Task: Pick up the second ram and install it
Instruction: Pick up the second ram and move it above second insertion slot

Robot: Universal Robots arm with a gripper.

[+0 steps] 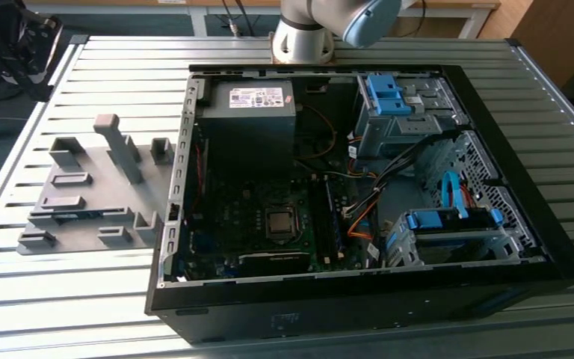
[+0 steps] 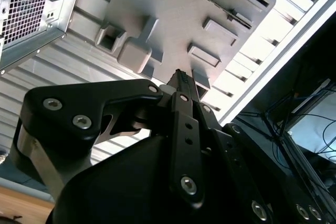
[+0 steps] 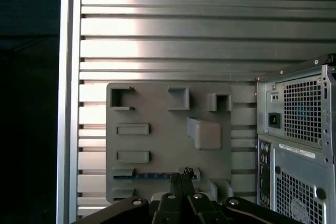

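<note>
On the grey plate (image 3: 157, 108), the second ram (image 3: 149, 176) is stood on its long edge in a slot near one edge. It is a thin blue-green stick. It has not yet been picked up. In the exterior view the same stick is seen as a blue strip on the near part of the plate, toward the exterior view's left.

The plate is set on a table (image 3: 184, 24) made of shiny metal slats. Small grey blocks (image 1: 117, 146) are stuck up from the plate.

In the first wrist view, the gripper (image 3: 181, 176) is seen above the plate, and its tips are lined up with one end of the stick. The two black fingers (image 2: 181, 80) are pressed together. The stick is not touched.

Beside the plate, toward the exterior view's right, a black computer case (image 1: 317, 310) is laid on its side with its cover off. Inside it, a green board (image 1: 257, 224) with a square chip (image 1: 280, 222) can be seen. A grey power box (image 1: 252, 101) with a white sticker is fixed at the far end. Blue holders (image 1: 387, 93) and many wires (image 1: 367, 202) are packed in there too. Part of the arm (image 1: 367, 19) is seen at the far side of the table.
</note>
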